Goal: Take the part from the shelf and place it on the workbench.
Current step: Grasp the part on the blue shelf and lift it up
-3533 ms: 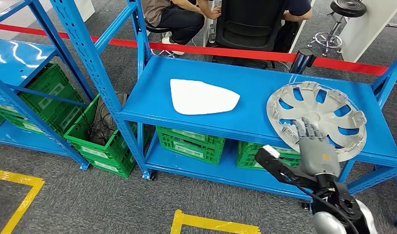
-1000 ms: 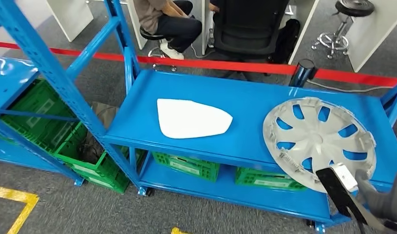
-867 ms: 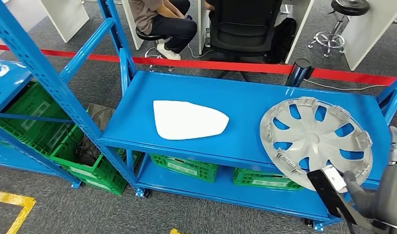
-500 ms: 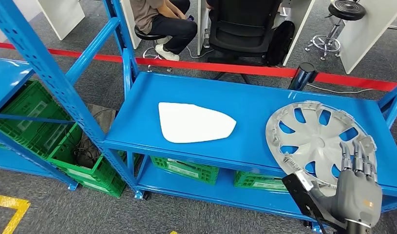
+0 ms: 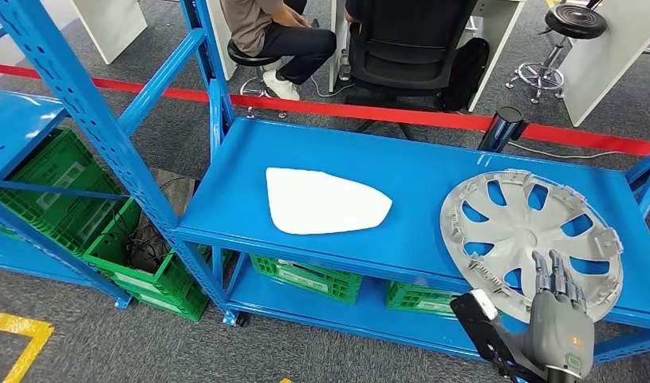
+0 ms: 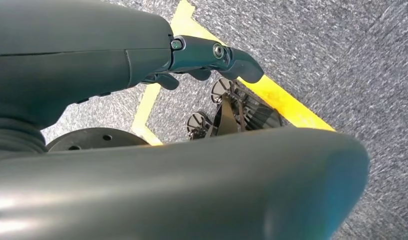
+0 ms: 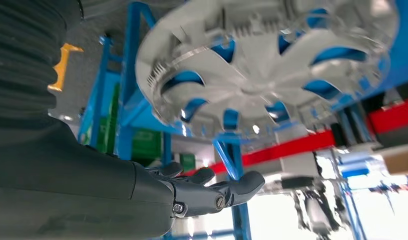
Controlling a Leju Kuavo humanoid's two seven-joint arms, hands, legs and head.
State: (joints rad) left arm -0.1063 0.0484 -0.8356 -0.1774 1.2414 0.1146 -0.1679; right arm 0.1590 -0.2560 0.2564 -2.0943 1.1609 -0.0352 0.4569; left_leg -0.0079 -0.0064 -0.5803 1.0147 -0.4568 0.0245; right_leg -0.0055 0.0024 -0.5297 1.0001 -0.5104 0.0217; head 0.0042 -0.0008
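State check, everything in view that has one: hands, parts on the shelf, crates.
Right hand: fingers apart, at the near rim of the hubcap, holding nothing.
Left hand: hanging over the floor, fingers extended, holding nothing.
Hubcap: lying flat on the shelf, inner side up, near edge past the shelf front.
White panel: flat on the shelf, untouched.
Green crates: stowed on the lower shelf.

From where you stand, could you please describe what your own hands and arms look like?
My right hand is matte grey with darker segmented fingers and a small green and orange mark near the wrist. A black bracket with a white tip sits beside it. In the wrist views, the left hand shows dark grey shells, a ribbed cover and small screws.
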